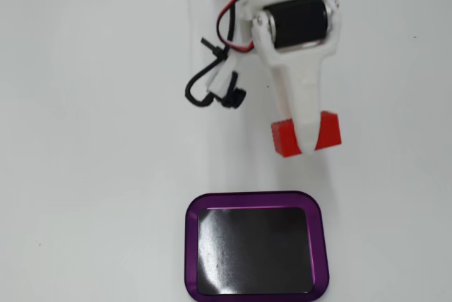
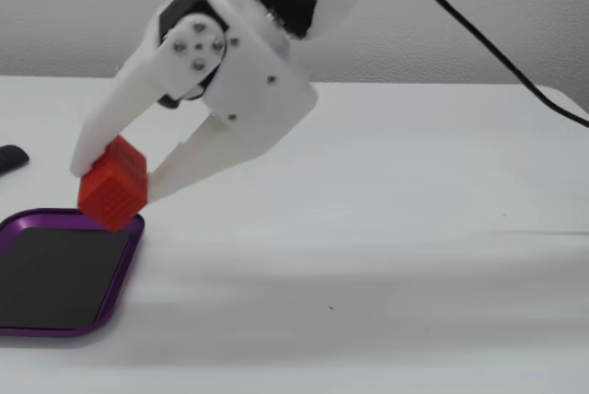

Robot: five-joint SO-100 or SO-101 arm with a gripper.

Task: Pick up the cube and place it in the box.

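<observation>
The red cube [image 1: 286, 137] is held between the two white fingers of my gripper [image 1: 306, 143], lifted off the white table. In the side fixed view the cube [image 2: 113, 185] hangs in the gripper [image 2: 115, 187] by the far right corner of the box. The box [image 1: 256, 247] is a purple-rimmed tray with a dark, empty inside, lying below the gripper in the top fixed view; in the side fixed view its rim [image 2: 129, 256] shows at the lower left.
Black and red cables [image 1: 219, 76] hang by the arm's base at the top. A small dark object [image 2: 11, 157] lies at the left edge of the side fixed view. The table is plain white.
</observation>
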